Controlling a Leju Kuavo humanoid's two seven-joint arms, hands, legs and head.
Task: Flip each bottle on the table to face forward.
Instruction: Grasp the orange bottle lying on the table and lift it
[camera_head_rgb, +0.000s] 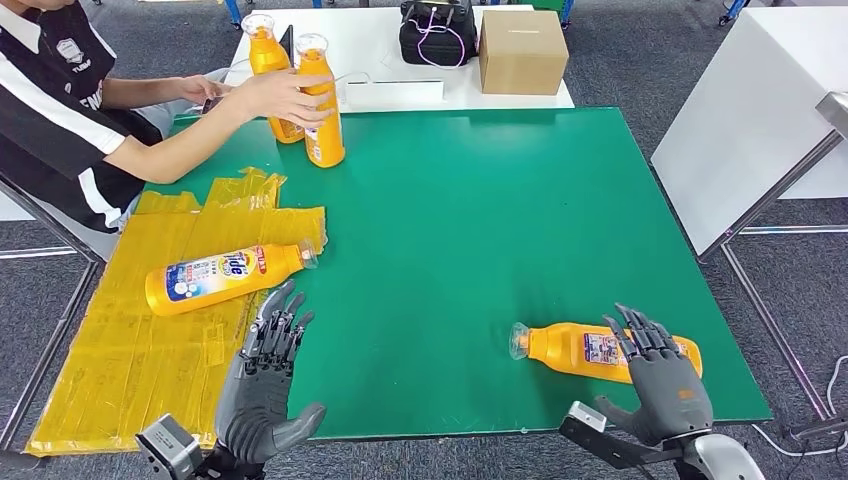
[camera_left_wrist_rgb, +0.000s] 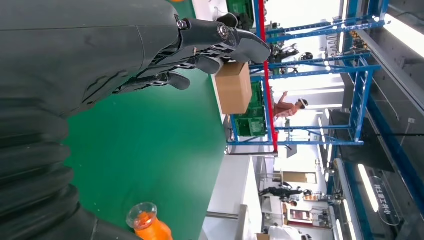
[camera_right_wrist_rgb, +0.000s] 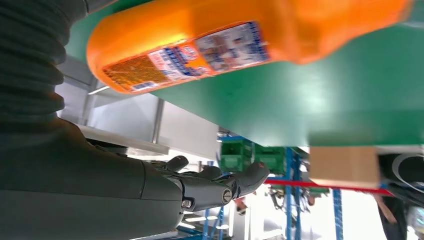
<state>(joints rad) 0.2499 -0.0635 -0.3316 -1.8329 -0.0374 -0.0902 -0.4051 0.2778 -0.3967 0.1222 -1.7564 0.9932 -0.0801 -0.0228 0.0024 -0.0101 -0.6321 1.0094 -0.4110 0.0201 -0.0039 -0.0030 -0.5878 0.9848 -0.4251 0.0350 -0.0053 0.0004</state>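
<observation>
Table: green top (camera_head_rgb: 470, 240), wide; bare green surface also seen in the left wrist view (camera_left_wrist_rgb: 145, 165)
Yellow sheet: crinkled plastic sheet (camera_head_rgb: 130, 330) spread over the table's left part, reaching its near edge
Person: seated at the far left corner, dark striped shirt (camera_head_rgb: 60, 110); one of the person's hands (camera_head_rgb: 285, 95) grips an upright bottle
Cardboard box: brown box (camera_head_rgb: 522, 50) on the white table beyond the green one; dark bag (camera_head_rgb: 438, 32) just beside it
Upright bottles: two orange bottles at the far left corner, standing touching each other; front bottle (camera_head_rgb: 318, 105) held by the person; rear bottle (camera_head_rgb: 268, 60) behind it
Left lying bottle: orange bottle (camera_head_rgb: 225, 277) on its side on the yellow sheet, blue-and-white front label up, cap pointing right
Right lying bottle: orange bottle (camera_head_rgb: 590, 348) on its side near the table's near edge, cap pointing left, small back label up
Left hand: left hand (camera_head_rgb: 265, 385) at the near edge, fingers extended and apart, holding nothing; fingertips just short of the left lying bottle
Right hand: right hand (camera_head_rgb: 660, 375) fingers extended and spread, lying over the base end of the right lying bottle; not closed round it
</observation>
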